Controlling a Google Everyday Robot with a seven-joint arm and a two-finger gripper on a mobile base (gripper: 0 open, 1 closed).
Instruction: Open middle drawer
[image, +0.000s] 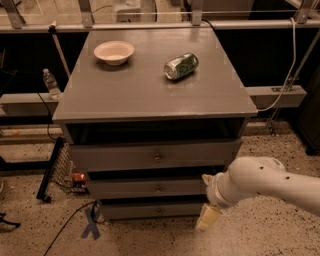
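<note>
The grey cabinet (150, 95) has three drawer fronts stacked under its top. The middle drawer (125, 189) is shut, with a small round metal knob (158, 188) at its centre. The taller top drawer (115, 156) is above it and the bottom drawer (130, 210) is below. My gripper (207, 217) hangs from the white arm (265, 185) at the lower right. It is in front of the right end of the bottom drawer, to the right of and below the middle knob, and touches no knob.
A white bowl (114, 52) and a green can (181, 66) lying on its side rest on the cabinet top. A water bottle (50, 83) stands on the left. Blue tape (91, 223) and a cable lie on the speckled floor. A black frame (50, 170) leans at the cabinet's left.
</note>
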